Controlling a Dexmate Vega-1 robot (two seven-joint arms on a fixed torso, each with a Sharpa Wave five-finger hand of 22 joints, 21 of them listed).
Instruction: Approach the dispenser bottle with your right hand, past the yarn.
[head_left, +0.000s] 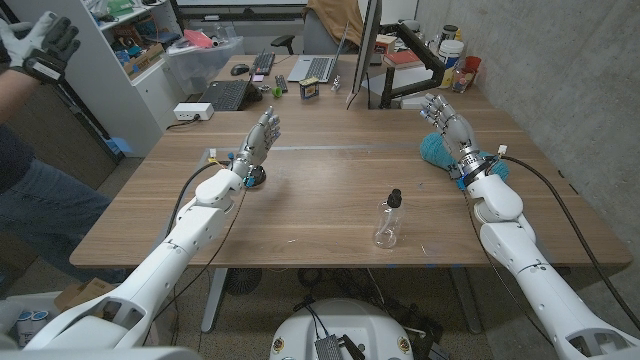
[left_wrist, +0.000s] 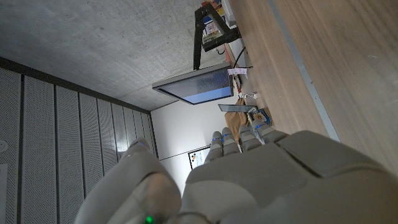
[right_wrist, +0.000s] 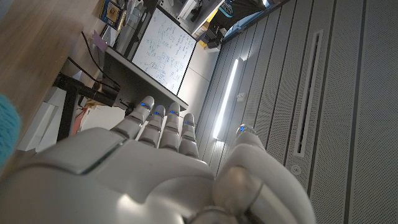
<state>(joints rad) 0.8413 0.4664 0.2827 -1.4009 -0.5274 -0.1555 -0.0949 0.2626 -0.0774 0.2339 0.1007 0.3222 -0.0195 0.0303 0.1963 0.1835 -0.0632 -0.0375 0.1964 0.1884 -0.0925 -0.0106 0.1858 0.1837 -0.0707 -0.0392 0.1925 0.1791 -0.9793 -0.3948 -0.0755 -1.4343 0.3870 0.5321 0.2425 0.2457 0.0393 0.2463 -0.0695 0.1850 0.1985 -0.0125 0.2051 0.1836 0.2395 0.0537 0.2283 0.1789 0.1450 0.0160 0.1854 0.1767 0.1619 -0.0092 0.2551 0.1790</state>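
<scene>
A clear dispenser bottle (head_left: 388, 221) with a black pump top stands upright on the wooden table (head_left: 330, 190), near its front edge and right of centre. A teal ball of yarn (head_left: 436, 149) lies at the right, its edge also in the right wrist view as teal yarn (right_wrist: 6, 127). My right hand (head_left: 447, 123) is raised just beside and above the yarn, fingers straight and apart, holding nothing; the right hand (right_wrist: 155, 168) shows from behind. My left hand (head_left: 260, 137) stands raised at the table's left, fingers together and extended, empty; the left hand (left_wrist: 249, 174) also shows from behind.
A monitor (head_left: 365, 50), a laptop (head_left: 318, 68), keyboards (head_left: 227, 95) and small clutter stand along the far edge. Cups and jars (head_left: 455, 60) sit at the far right by a concrete wall. A person (head_left: 30, 150) with a gloved hand stands at the left by shelves.
</scene>
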